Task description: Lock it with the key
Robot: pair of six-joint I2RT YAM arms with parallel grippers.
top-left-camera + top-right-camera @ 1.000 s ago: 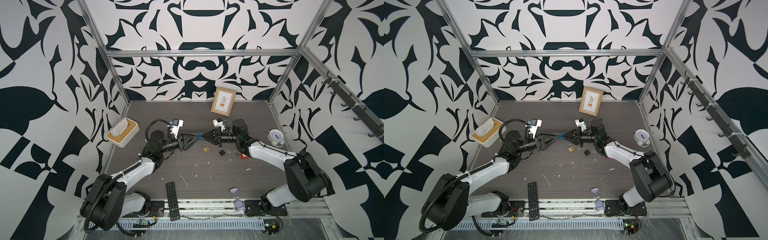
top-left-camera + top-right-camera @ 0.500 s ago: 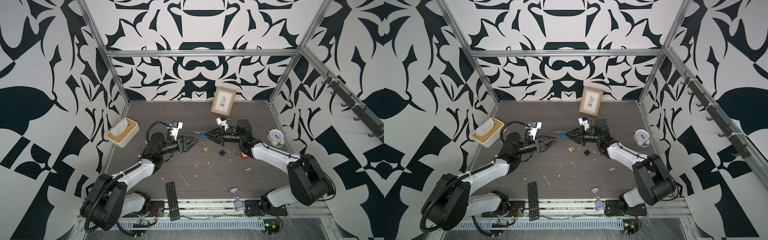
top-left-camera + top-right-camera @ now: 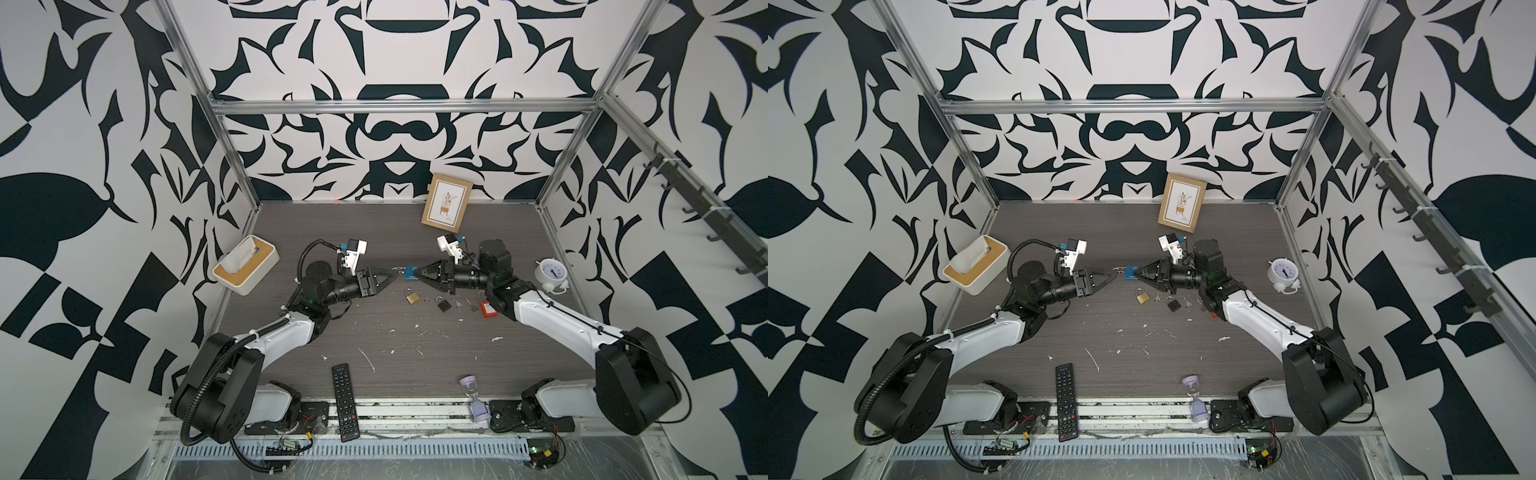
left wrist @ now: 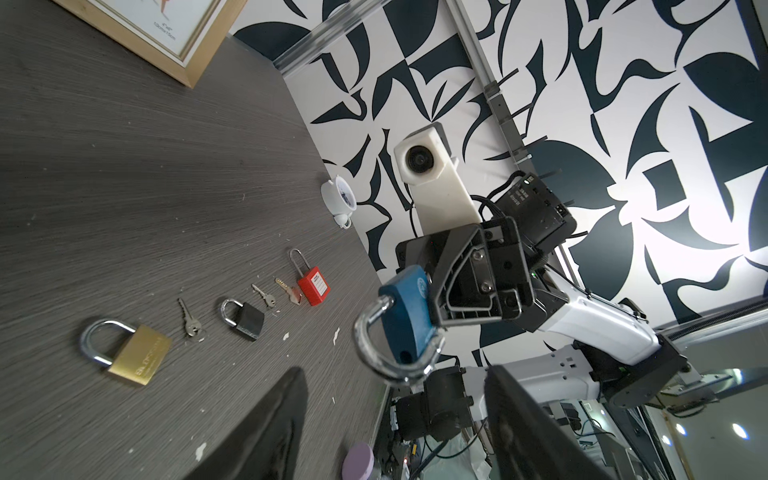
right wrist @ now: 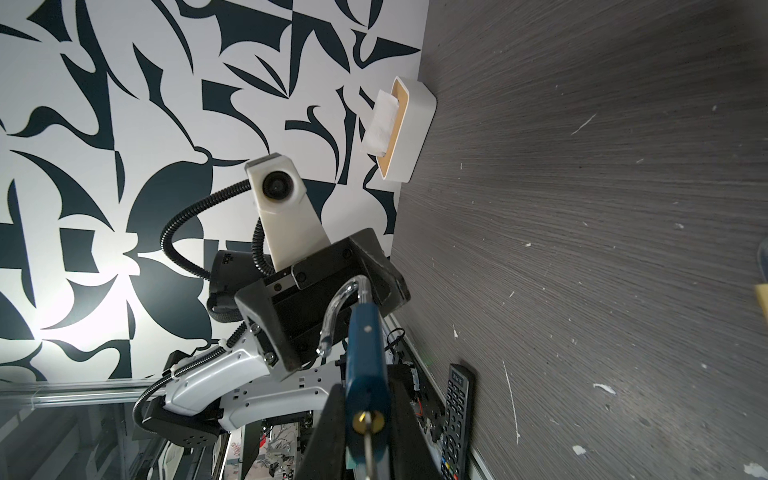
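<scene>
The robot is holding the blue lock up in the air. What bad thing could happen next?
Two things might go wrong. The blue padlock hangs above the table, held only by the right gripper; a hard push could make it slip and fall. Its shackle is swung open, and the open left gripper sits close to it; if it pushes crooked, the shackle may miss its hole and not click shut.
</scene>
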